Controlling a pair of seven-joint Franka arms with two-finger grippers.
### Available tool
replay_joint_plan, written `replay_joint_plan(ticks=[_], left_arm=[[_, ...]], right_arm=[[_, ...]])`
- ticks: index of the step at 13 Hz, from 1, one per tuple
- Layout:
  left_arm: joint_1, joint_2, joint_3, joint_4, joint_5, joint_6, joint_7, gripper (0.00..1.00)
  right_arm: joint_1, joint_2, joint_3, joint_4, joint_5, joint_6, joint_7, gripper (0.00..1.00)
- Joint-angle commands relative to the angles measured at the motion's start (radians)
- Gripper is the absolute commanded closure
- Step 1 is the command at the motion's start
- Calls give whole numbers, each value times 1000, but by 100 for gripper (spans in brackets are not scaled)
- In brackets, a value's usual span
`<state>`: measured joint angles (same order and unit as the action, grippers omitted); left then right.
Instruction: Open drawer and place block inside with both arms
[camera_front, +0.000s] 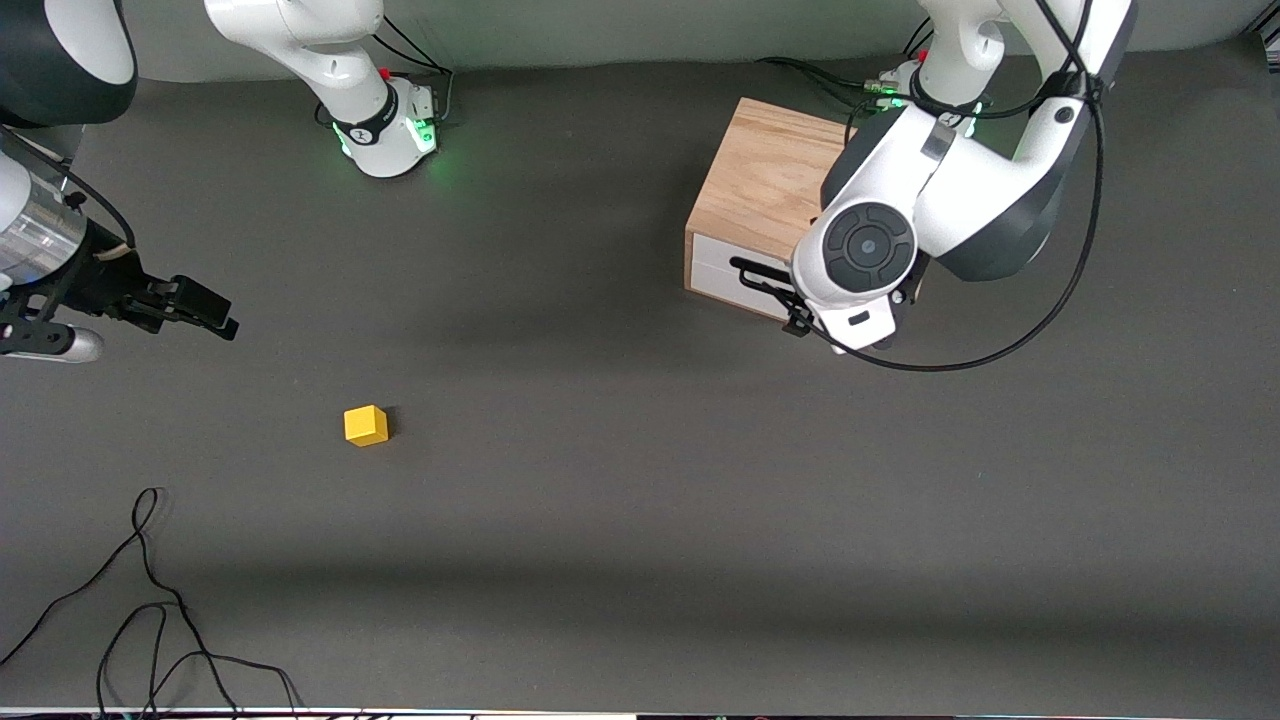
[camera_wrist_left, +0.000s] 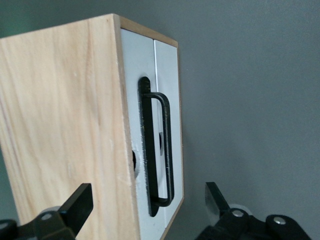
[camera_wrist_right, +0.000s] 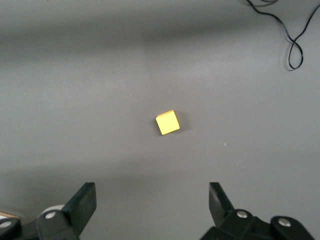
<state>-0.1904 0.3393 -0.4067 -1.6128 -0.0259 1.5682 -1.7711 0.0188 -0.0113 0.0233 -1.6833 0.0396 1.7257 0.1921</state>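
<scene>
Drawer sits shut in its light-wood box toward the left arm's end of the worktop, its white front and black wire handle facing the front camera, and the left gripper hovers just in front of that handle with its jaws released and nothing between them. Well apart from the box, toward the right arm's end and nearer the front camera, the yellow block rests alone on the worktop, while the right gripper hangs above it, jaws spread wide and empty
</scene>
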Motion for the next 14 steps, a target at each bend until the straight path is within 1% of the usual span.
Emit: replay_joint_plan(ticks=[1, 6, 7, 9, 10, 13, 14], left_arm=[[-15, 30, 8, 14, 0, 30, -42, 0], [-47, 104, 11, 8, 30, 46, -54, 0], [-50, 118, 11, 8, 46, 52, -60, 0], [-60, 139, 11, -10, 69, 81, -93, 0], [-60, 141, 11, -19, 70, 91, -93, 0], [-58, 147, 12, -35, 83, 110, -93, 0], [-58, 150, 12, -41, 84, 119, -93, 0]], right_arm=[[1, -21, -5, 8, 6, -14, -7, 0], [-5, -18, -8, 16, -6, -38, -2, 0], [-8, -7, -9, 37, -6, -50, -11, 0], [-11, 39, -9, 124, -7, -150, -10, 0], [-11, 57, -9, 145, -17, -162, -10, 0], [-4, 83, -8, 154, -24, -163, 7, 0], [-10, 83, -8, 155, -18, -161, 45, 0]])
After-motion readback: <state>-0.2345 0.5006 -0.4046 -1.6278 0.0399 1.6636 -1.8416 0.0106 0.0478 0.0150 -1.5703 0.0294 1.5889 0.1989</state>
